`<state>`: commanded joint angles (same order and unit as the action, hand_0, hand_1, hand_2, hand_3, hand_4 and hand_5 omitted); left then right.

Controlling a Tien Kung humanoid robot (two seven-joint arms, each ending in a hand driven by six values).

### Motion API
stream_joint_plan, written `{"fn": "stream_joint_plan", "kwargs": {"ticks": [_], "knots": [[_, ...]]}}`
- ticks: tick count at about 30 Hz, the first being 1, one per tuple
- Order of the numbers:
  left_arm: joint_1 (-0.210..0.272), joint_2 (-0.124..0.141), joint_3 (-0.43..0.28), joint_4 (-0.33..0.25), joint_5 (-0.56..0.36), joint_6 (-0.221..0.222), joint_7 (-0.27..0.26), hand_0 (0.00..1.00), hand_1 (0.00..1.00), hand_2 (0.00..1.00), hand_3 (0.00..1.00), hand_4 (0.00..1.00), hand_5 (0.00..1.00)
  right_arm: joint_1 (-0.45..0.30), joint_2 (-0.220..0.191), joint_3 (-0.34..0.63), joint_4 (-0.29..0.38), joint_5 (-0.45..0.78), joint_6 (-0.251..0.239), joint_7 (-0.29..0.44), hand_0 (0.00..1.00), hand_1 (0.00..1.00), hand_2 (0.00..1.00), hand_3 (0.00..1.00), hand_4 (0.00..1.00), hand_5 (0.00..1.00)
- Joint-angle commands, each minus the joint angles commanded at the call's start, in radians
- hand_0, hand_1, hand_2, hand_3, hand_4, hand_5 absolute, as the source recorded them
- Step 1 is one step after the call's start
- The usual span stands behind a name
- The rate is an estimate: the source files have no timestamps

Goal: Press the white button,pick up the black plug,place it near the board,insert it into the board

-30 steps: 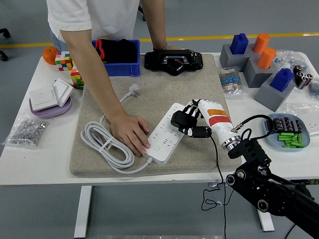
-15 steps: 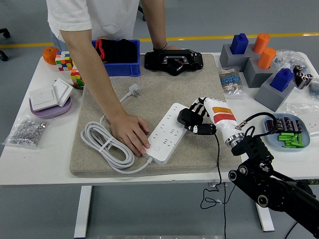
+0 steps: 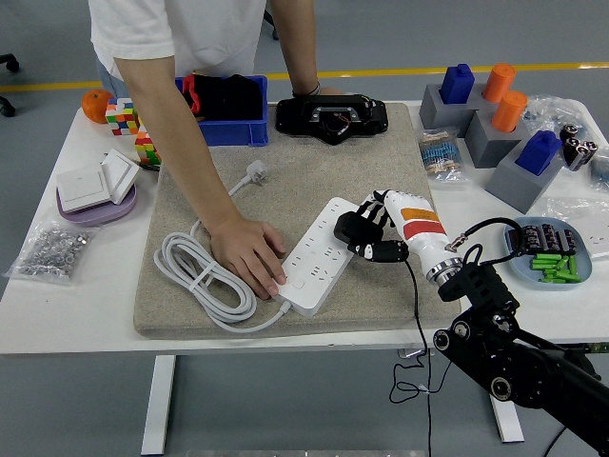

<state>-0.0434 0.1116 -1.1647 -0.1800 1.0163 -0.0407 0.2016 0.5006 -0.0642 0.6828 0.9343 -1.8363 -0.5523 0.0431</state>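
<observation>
Right hand (image 3: 373,231) grips black plug (image 3: 348,228) over board (image 3: 314,254) — apparently touching.

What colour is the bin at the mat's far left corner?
Blue: the bin shows clearly in the head view.

right arm: reaches in from the lower right | right hand (image 3: 373,231): fingers (image 3: 364,222) curled tight | person's hand (image 3: 249,254): flat, palm down

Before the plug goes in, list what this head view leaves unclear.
- Plug prongs: the right hand is wrapped around the black plug, so they are hidden.
- Which socket it is over: the plug covers that end of the white power strip.
- The strip's near left corner: the person's hand lies over it.
- Blue bin contents: partly behind the person's arm.
- Left hand: outside the frame.
</observation>
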Motion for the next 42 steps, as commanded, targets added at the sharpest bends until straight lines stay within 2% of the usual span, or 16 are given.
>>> {"fn": "stream_joint_plan", "kwargs": {"ticks": [22, 42], "knots": [[0.002, -0.002, -0.010, 0.000, 0.006, 0.001, 0.001, 0.707, 0.666, 0.586, 0.679, 0.665, 0.258, -0.004, -0.003, -0.008, 0.021, -0.001, 0.007, -0.022, 0.350, 0.349, 0.370, 0.474, 0.894, 0.002], [0.006, 0.002, -0.003, 0.000, 0.004, 0.001, 0.002, 0.706, 0.666, 0.586, 0.679, 0.665, 0.259, -0.002, 0.001, -0.020, 0.010, 0.003, 0.012, -0.035, 0.367, 0.368, 0.385, 0.483, 0.898, 0.002]]}}
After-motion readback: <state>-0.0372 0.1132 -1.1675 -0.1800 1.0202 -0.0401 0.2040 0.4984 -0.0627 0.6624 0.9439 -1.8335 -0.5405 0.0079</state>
